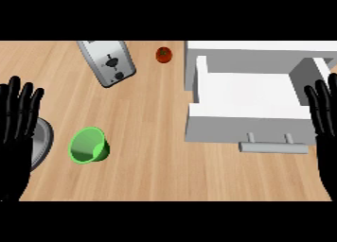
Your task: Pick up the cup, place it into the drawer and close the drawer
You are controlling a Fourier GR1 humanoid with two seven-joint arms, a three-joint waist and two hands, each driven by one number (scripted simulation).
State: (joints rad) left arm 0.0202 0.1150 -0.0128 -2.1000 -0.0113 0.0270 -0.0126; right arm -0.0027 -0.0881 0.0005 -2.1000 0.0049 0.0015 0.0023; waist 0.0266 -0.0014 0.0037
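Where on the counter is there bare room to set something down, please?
The widest bare patch lies between the green cup and the open drawer, reaching down to the near edge. Another lies left of the toaster. It is tighter between toaster, tomato and drawer.

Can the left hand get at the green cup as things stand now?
Probably yes: the left hand is open, the green cup lies just to its right on bare counter, and nothing stands between them.

We read the worktop (157, 142) as pale wood, matt, fine grain. Cup (88, 145): green translucent plastic, glossy. Toaster (108, 63): brushed metal (black knobs). Drawer (244, 101): smooth matt white, grey metal-looking handle (274, 147). Each robot hand (11, 137) is glossy black.
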